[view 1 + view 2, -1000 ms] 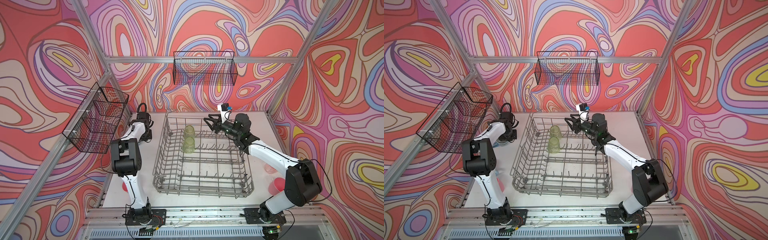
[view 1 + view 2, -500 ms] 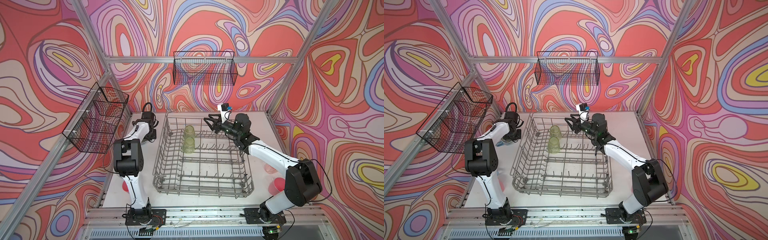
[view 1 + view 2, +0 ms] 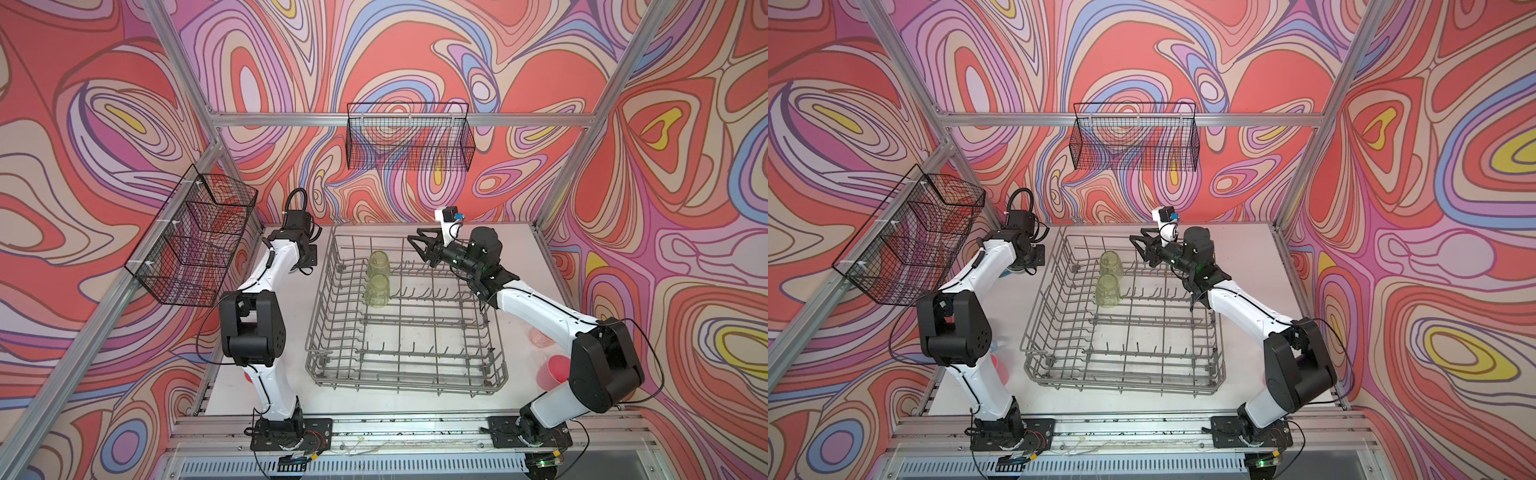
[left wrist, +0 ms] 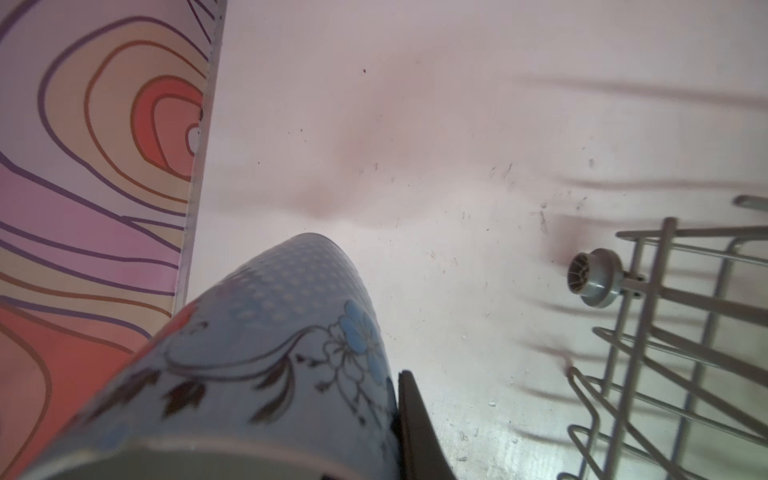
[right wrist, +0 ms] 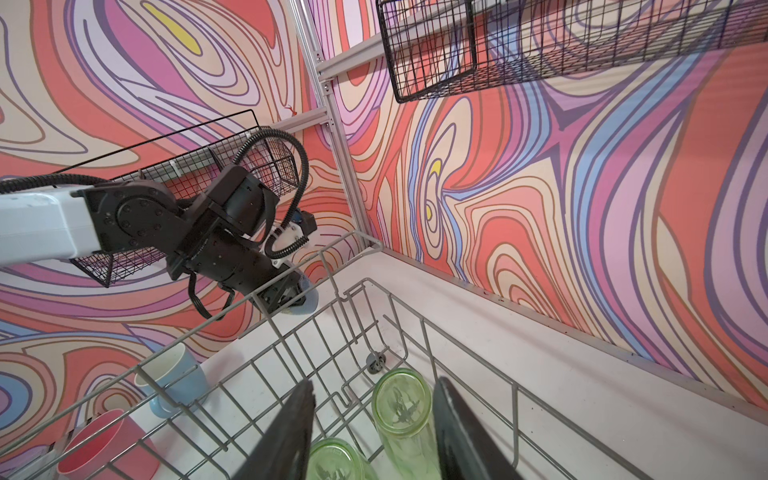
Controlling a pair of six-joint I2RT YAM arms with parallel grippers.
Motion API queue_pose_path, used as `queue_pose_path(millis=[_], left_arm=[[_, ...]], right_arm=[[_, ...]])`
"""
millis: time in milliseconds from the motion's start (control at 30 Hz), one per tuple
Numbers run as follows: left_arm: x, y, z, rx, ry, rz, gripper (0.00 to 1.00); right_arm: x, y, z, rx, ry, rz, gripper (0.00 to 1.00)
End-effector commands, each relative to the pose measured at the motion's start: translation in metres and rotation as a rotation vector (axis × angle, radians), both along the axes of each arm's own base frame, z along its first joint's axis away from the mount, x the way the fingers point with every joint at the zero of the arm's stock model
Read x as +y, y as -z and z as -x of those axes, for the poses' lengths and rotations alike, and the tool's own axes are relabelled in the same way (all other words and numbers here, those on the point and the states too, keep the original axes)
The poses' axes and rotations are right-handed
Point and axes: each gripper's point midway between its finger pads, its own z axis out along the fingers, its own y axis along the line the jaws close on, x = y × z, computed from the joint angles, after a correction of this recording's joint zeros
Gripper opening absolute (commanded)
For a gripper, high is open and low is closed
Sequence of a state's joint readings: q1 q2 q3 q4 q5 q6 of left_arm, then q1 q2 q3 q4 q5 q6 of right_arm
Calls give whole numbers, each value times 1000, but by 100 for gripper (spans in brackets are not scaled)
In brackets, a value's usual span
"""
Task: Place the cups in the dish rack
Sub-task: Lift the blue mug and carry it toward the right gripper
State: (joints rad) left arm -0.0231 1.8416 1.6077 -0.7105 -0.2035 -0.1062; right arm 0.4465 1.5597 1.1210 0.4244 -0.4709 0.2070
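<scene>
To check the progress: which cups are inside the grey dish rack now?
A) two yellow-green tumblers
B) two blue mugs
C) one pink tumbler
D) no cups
A: a top view shows only the far yellow-green tumbler and the near yellow-green tumbler inside the dish rack.

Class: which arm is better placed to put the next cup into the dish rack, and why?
Probably left. The left hand grips a blue flowered mug just outside the dish rack, so it need only carry it in. The right hand hangs open and empty above the rack by the green tumblers.
</scene>
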Motion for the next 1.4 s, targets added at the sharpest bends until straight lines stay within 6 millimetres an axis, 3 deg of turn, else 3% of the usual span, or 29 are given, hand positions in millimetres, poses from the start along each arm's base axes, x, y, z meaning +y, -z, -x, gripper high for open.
queue_pose_path(millis=[0,400,733,1233,1367], left_arm=[[-6,-62,-5,-152,10,10,8],[-27,-153,3,-426,32,167,9],[-53,-222,23,-628,75,364,9],[-106,-311,57,-842,238,782,8],[-120,-323,60,-875,276,926,8]], right_arm=[[0,-13,6,-20,-6,-11,48],[1,-14,7,-17,-13,-17,48],[2,-12,6,-11,-15,-21,48],[-1,-16,4,2,7,-44,48],[-3,-20,2,15,24,-72,48]])
